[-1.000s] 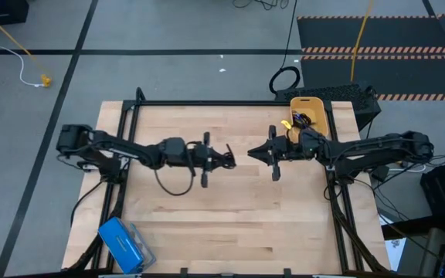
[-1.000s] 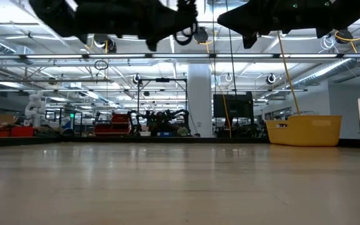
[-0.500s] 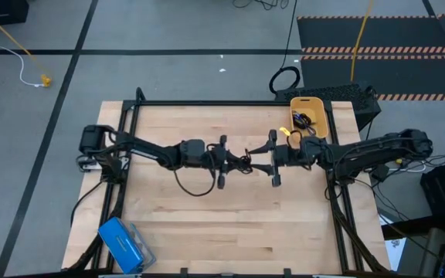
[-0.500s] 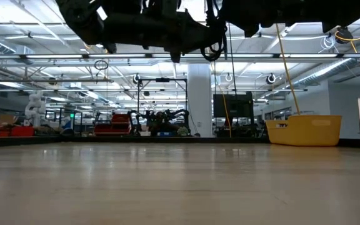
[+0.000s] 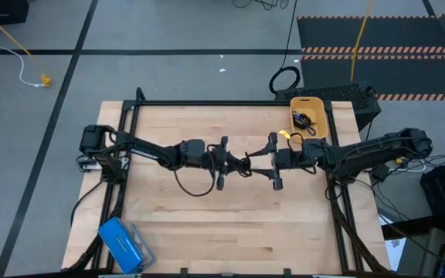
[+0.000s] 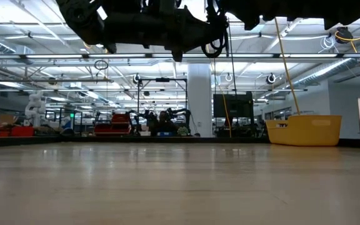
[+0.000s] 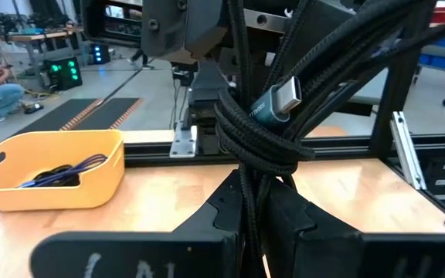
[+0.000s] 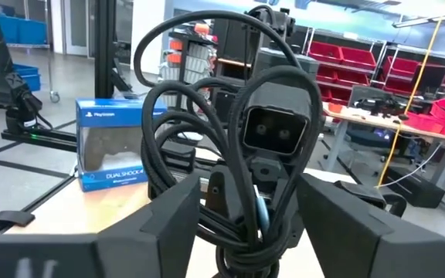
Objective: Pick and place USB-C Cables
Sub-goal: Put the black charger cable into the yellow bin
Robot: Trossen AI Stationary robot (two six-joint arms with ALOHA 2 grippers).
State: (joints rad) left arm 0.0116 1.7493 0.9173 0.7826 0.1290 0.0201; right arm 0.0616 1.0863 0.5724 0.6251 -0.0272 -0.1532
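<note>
1. The left claw (image 5: 240,164) and the right claw (image 5: 255,162) meet nose to nose above the middle of the desk (image 5: 207,224), a little toward 3 o'clock, and both are raised well over the wood.
2. A black coiled USB-C cable (image 7: 265,131) hangs between the two claws; its silver plug with a blue-grey collar sticks out of the bundle.
3. In the left wrist view, the left claw pinches the lower part of this coil between its two dark fingers (image 7: 300,224).
4. In the right wrist view, the same coil (image 8: 207,154) sits between the right claw's fingers (image 8: 168,208), which are spread on both sides of it. I cannot tell if they touch the cable.
5. The yellow bin (image 5: 317,113) stands at the desk's 1 o'clock corner, well apart from the claws.
6. Inside the bin lie a dark coiled cable (image 5: 305,120) and a purple/blue cable (image 7: 64,174), close to each other.
7. A blue box (image 5: 121,242) lies at the desk's 7 o'clock corner, far from the claws.
8. A large black cable ring (image 5: 285,79) lies on the floor beyond the desk, near the bin.
</note>
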